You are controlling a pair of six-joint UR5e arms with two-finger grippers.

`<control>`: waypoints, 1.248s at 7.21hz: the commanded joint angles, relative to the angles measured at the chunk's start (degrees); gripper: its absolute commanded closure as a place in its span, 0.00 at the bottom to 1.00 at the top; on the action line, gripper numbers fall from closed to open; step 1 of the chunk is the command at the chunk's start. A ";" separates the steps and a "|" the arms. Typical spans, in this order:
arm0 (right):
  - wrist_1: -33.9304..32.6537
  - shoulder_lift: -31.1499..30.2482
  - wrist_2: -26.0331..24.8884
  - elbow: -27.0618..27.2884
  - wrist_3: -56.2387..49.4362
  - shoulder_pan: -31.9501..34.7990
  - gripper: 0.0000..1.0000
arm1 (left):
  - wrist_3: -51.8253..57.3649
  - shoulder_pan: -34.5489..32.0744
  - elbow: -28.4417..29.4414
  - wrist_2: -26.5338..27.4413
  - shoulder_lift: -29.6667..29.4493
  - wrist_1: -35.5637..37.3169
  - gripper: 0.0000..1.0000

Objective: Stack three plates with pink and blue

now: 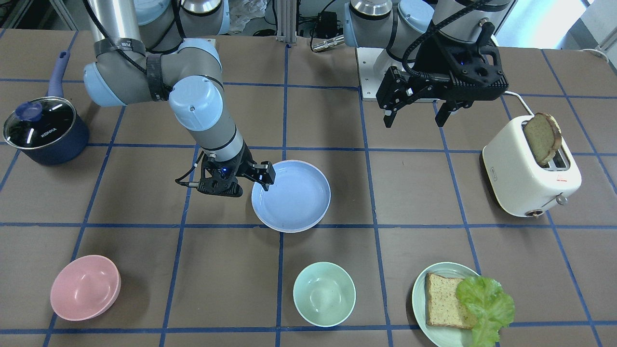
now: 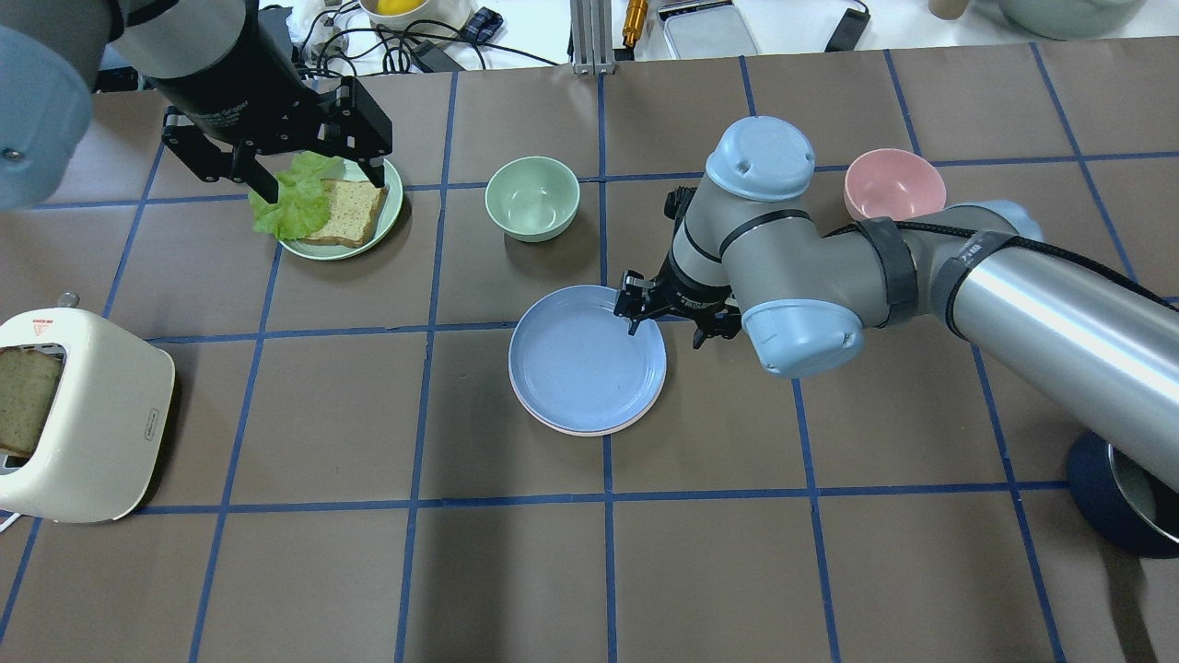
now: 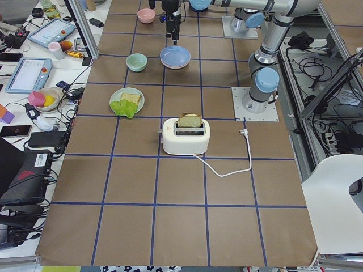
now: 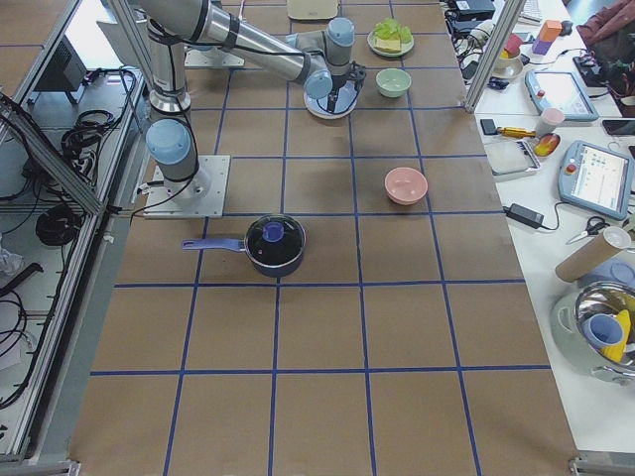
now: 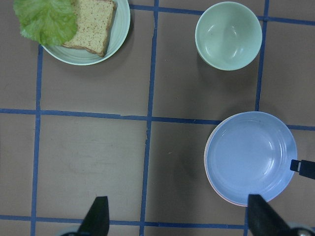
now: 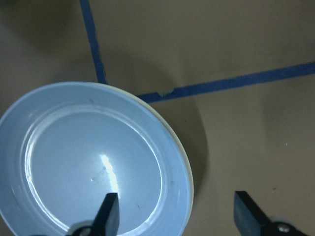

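Observation:
The blue plate lies on top of a stack at the table's middle. It also shows in the overhead view and the left wrist view. A pink plate's rim peeks out beneath it. A thin cream edge shows under the blue rim in the right wrist view; the rest of the lower plates is hidden. My right gripper is open and low at the stack's edge, one finger over the blue plate's inside and the other outside the rim. My left gripper is open, empty and high up.
A pale green plate with bread and lettuce, a mint bowl and a pink bowl stand along the far side from the robot. A white toaster with bread stands on my left, a dark lidded pot on my right.

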 commanded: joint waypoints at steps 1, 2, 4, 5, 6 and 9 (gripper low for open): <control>4.69 -1.39 -1.01 -5.60 -6.29 -1.63 0.12 | -0.03 0.00 -0.02 0.00 0.00 0.00 0.00; 7.17 -2.44 -4.15 -8.24 -10.78 -2.77 0.12 | -0.03 0.00 -0.02 0.00 0.00 0.00 0.00; 13.84 -5.42 -10.48 -12.47 -16.24 -4.17 0.11 | -0.03 0.00 -0.02 0.00 0.00 0.00 0.00; 18.92 -6.66 -11.30 -14.14 -19.84 -6.53 0.09 | -0.03 0.00 -0.02 0.00 0.00 0.00 0.00; 22.62 -8.06 -12.70 -15.29 -21.96 -9.25 0.09 | 0.06 0.00 -0.02 0.00 0.00 0.00 0.00; 31.41 -11.93 -15.51 -18.01 -25.15 -10.95 0.02 | 0.06 0.00 -0.02 0.00 0.09 0.00 0.00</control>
